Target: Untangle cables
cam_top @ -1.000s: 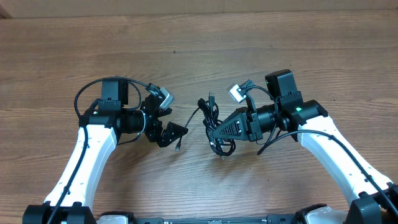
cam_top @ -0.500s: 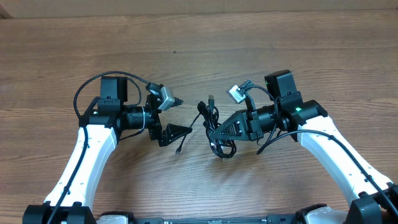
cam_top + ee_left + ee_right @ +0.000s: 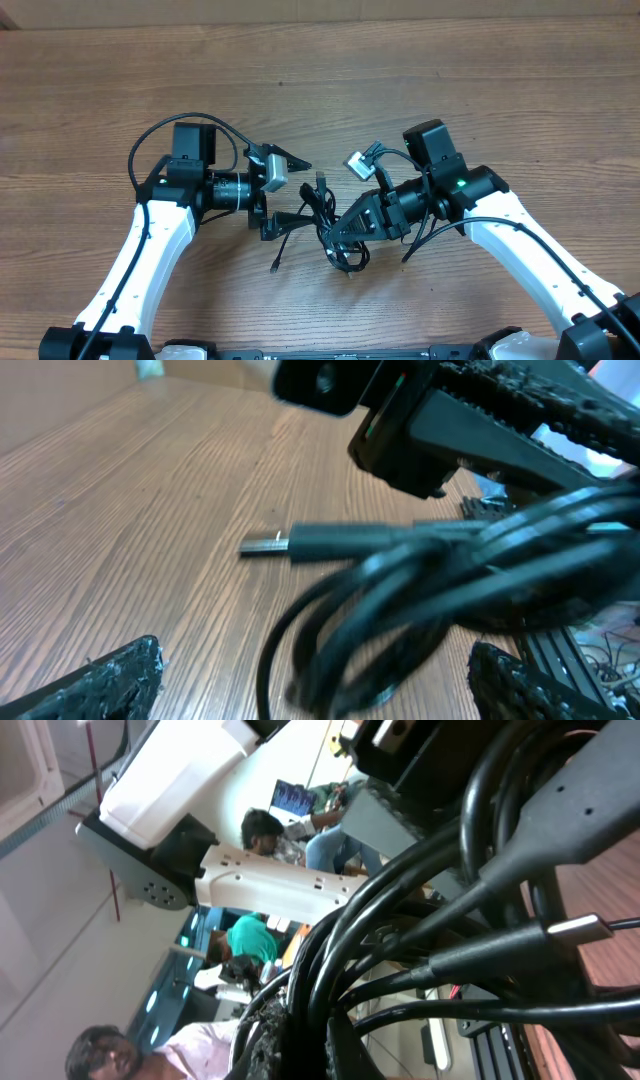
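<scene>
Overhead view: the left hand point(image 3: 303, 190) sits left of centre on the wooden bench point(image 3: 420, 80), its fingers spread wide, one toward the top of the frame and one toward the bottom. It holds nothing. The cables point(image 3: 325, 210) form a black knotted bundle at centre frame, just right of that hand. One loose strand point(image 3: 282, 250) trails down and left onto the bench.

Left wrist view: both fingers point(image 3: 110, 680) stand at the bottom corners, far apart. The bundle point(image 3: 420, 575) crosses the space between them. A silver-tipped plug point(image 3: 265, 543) points left. Contact between fingers and bundle cannot be determined.

Overhead view, right of centre: the right hand point(image 3: 338, 232) is closed on the bundle's lower right part.

Right wrist view: several strands point(image 3: 480, 850) run tight past the closed fingers point(image 3: 265, 1035).
</scene>
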Robot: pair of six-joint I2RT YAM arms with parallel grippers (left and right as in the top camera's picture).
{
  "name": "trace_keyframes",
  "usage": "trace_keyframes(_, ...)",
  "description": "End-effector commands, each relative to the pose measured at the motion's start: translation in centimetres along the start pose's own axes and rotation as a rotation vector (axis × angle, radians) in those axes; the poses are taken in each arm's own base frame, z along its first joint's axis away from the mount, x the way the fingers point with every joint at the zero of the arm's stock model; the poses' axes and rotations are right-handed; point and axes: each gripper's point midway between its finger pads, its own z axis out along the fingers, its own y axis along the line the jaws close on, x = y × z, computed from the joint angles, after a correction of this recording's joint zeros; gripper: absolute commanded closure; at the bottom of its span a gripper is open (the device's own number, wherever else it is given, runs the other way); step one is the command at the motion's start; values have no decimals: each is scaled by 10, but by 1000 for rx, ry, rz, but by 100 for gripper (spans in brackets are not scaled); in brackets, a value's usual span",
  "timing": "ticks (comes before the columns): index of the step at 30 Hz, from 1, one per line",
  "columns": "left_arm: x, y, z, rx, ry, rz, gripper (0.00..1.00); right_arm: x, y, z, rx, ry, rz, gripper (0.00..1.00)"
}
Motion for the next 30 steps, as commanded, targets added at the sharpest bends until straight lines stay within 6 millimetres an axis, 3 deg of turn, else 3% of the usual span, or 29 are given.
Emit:
trace_keyframes(1, -3, -7, 7, 40, -16, 30, 18, 1, 14, 2, -43, 13, -32, 96)
trace_keyframes(2, -3, -8, 8, 43, -12, 31, 27, 1, 14, 2, -43, 13, -32, 96)
trace_keyframes(6, 2, -8, 11, 40, 16, 23, 96, 1, 14, 2, -43, 13, -36, 96)
trace_keyframes(11, 6, -13, 10, 47, 31, -23, 96, 0, 14, 2, -42, 13, -50, 96)
trace_keyframes(14, 12, -17, 10, 51, 54, -69, 96, -1, 12, 2, -29, 11, -66, 91)
trace_keyframes(16, 22, -19, 9, 40, 103, -126, 96, -3, 2, 2, 30, 2, -69, 79)
trace_keyframes(18, 32, -21, 7, 29, 153, -168, 96, -6, -13, 1, 115, -12, -67, 73)
trace_keyframes(24, 63, -26, 0, -22, 318, -314, 96, -17, -68, -16, 452, -96, 68, 42)
trace_keyframes(30, 87, -18, -10, -120, 452, -408, 96, -21, -91, -29, 602, -130, 68, 18)
